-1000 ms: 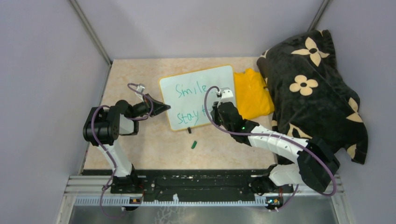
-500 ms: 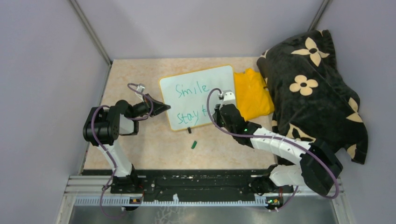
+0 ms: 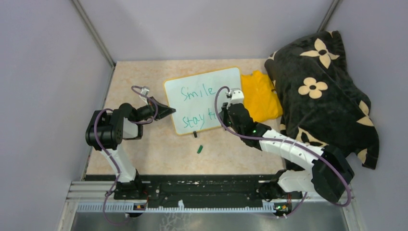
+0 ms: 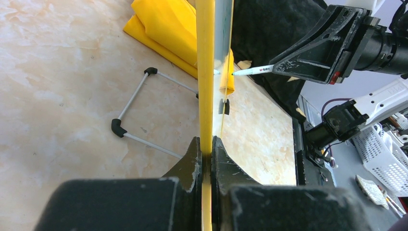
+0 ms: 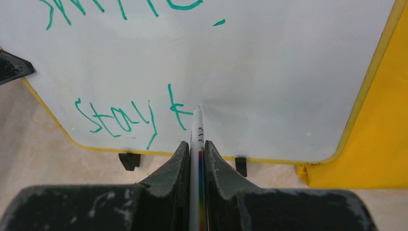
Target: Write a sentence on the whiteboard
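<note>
**A:** Since a second ago, the right fingers (image 5: 186,150) have slid a little rightward along the lower line, and we see more green ink after "stay".

**B:** We agree. They are clenched on one marker (image 5: 197,127), its tip just off the whiteboard (image 3: 209,77). The board stands mid-surface on its two black feet (image 5: 129,160).

**A:** The left fingers (image 4: 197,148) are clamped tight on the board's yellow edge.

**B:** We read the sentence (image 5: 120,118) in two lines: "Smile." above, "stay" plus one unfinished letter below.

**A:** The surface (image 3: 139,77) is beige and marbled, with plain grey walls (image 3: 202,29) at the left, back and right.

**B:** We count two arms, one board and one marker. There is one yellow cloth (image 3: 260,98) just beside the board's right edge. One dark flowered blanket (image 3: 327,96) is heaped beyond it. One small green cap (image 3: 199,149) lies alone in front.
</note>
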Robot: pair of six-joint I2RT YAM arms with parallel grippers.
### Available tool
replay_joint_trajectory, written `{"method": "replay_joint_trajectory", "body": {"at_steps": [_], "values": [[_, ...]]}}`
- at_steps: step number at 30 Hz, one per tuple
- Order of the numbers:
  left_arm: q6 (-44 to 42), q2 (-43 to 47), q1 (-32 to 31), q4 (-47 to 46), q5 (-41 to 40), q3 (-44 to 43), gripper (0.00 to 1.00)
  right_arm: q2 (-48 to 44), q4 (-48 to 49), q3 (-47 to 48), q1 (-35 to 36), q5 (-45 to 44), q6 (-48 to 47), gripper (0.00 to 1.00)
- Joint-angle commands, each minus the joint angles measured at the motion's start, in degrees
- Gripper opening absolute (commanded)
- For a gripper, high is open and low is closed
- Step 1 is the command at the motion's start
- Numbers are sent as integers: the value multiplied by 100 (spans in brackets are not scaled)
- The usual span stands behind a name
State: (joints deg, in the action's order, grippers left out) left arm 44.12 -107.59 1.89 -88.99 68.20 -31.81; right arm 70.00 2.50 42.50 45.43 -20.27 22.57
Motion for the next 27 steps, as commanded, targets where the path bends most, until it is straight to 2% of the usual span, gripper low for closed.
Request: {"method": "replay_joint_trajectory", "body": {"at_steps": [1, 14, 27], "values": [[-267, -158, -108, -544, 89, -39, 0, 69, 189, 288, -103, -152, -43, 0], [-259, -166, -109, -540, 88, -43, 0, 268, 241, 118, -185, -117, 34, 0], [-281, -162, -109, -505, 88, -47, 0, 48, 207, -375, -199, -54, 230, 0]]}}
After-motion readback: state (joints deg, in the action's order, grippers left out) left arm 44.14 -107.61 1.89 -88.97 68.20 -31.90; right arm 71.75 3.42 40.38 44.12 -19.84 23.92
